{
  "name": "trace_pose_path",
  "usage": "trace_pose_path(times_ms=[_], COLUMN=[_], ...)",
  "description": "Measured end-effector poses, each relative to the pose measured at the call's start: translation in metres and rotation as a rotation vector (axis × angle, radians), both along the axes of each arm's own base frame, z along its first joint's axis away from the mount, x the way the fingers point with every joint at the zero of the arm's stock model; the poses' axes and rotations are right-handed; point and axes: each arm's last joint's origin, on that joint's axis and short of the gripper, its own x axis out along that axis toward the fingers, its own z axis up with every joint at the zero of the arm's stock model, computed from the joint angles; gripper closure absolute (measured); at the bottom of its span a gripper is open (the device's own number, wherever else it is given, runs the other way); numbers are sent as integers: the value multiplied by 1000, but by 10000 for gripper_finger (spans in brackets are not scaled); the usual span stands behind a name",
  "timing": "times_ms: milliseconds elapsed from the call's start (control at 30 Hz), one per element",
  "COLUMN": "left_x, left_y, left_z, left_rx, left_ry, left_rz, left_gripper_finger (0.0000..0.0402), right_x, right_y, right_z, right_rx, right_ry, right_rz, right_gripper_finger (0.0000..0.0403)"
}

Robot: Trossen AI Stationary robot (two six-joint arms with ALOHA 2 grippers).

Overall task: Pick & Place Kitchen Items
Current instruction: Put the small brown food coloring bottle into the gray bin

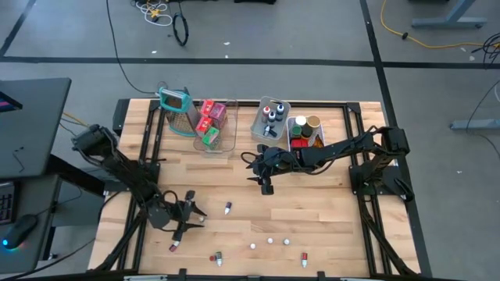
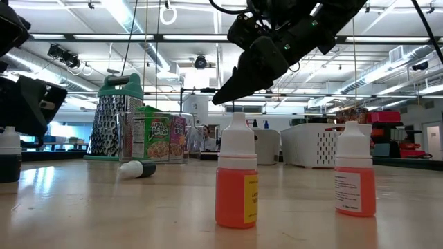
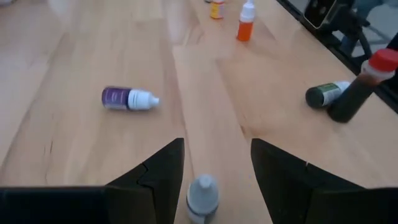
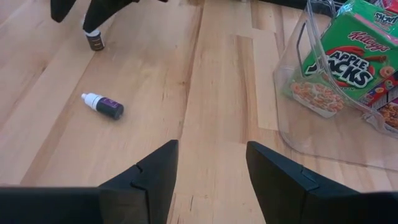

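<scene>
My left gripper [image 1: 192, 214] is open, low over the table's near left part. A small upright bottle with a pale cap [image 3: 202, 195] stands between its fingers with a gap on each side; the right wrist view shows this bottle's dark body [image 4: 94, 40]. My right gripper [image 1: 266, 185] is open and hangs above bare wood at mid-table [image 4: 208, 180], holding nothing. A purple bottle [image 1: 228, 208] lies on its side between the two grippers. Two orange bottles [image 2: 235, 176] [image 2: 355, 171] stand upright near the table's near edge.
A clear bin with cereal packets [image 4: 339, 68], the teal-framed grater [image 1: 176, 107], a grey bin of bottles [image 1: 272, 117] and a white bin of jars [image 1: 305, 133] stand along the far side. A green bottle [image 3: 326, 94] lies beside a red-capped dark one [image 3: 360, 84]. More small bottles [image 1: 304, 257] are scattered along the near edge.
</scene>
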Motion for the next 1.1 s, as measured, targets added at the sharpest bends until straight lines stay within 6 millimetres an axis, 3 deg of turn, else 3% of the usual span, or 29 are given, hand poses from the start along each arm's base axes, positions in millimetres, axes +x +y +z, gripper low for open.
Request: trace_pose_path(times_ms=[433, 800, 1100], left_x=[1, 2, 14], left_y=[-1, -1, 5], left_z=[-13, -12, 13], left_rx=[50, 26, 28], left_ry=[58, 43, -267], left_rz=[12, 39, 371], left_gripper_finger=[213, 329, 329], right_x=[0, 0, 2], right_y=[0, 0, 0], right_z=[0, 0, 3], right_rx=[0, -1, 8], right_ry=[-4, -4, -40], right_rz=[0, -2, -6], right_gripper_finger=[201, 201, 201])
